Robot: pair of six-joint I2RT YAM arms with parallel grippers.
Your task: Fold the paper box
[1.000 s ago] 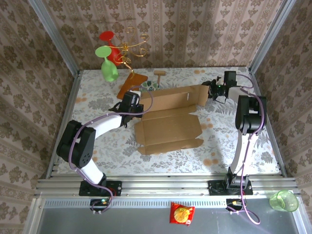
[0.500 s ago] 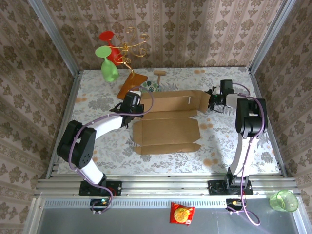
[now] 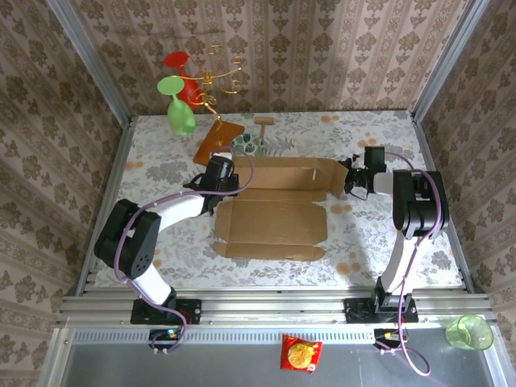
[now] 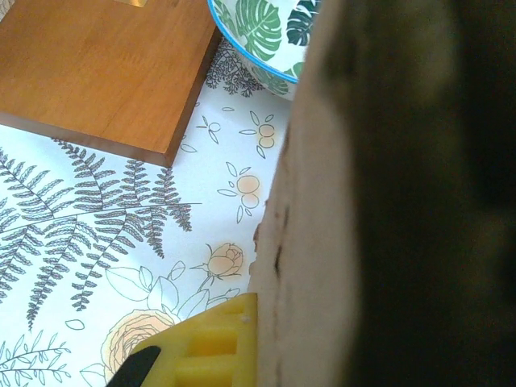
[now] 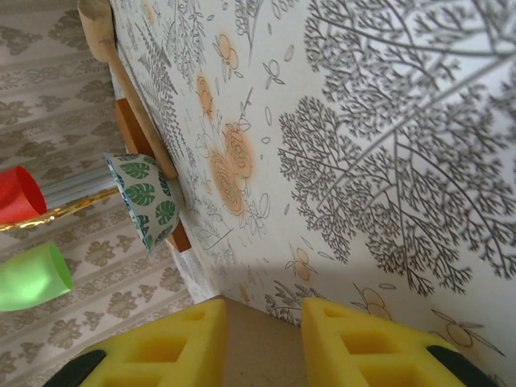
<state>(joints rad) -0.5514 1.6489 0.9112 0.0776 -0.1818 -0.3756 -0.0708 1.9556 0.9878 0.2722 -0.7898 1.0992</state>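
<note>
**Box pinched at the left end of its far panel, mid-table**

Far left corner: a green glass (image 3: 181,111) and a red glass (image 3: 179,63) hang on a gold wire stand (image 3: 223,74) at the far edge of the table (image 3: 153,173). A wooden board (image 3: 218,139) sits on the near side of the stand. A leaf-print bowl (image 3: 247,143) is just right of the board, and a wooden mallet (image 3: 264,121) lies a bit farther back.

The left fingers (image 3: 230,179) are at the left end of the box's far panel, near the board and bowl. They are pressed together on the cardboard edge. The left wrist view shows one yellow pad (image 4: 211,348) tight against the cardboard, with the board corner and bowl rim on the flowered cloth just beyond.

The box (image 3: 274,211) is in the middle of the table between the two arms. It is opened out, tan inside facing up. Its far panel runs from the left fingers to the right fingers, and a narrow flap lies along its near edge.

The right fingers (image 3: 350,179) are at the right end of that far panel. In the right wrist view two yellow pads (image 5: 161,351) sit either side of tan cardboard with a gap between them, so they are not pinching the box.

On the near ledge in front of the arm bases lies a red snack packet (image 3: 301,353). A green cup (image 3: 469,331) stands at the far right of the ledge.
</note>
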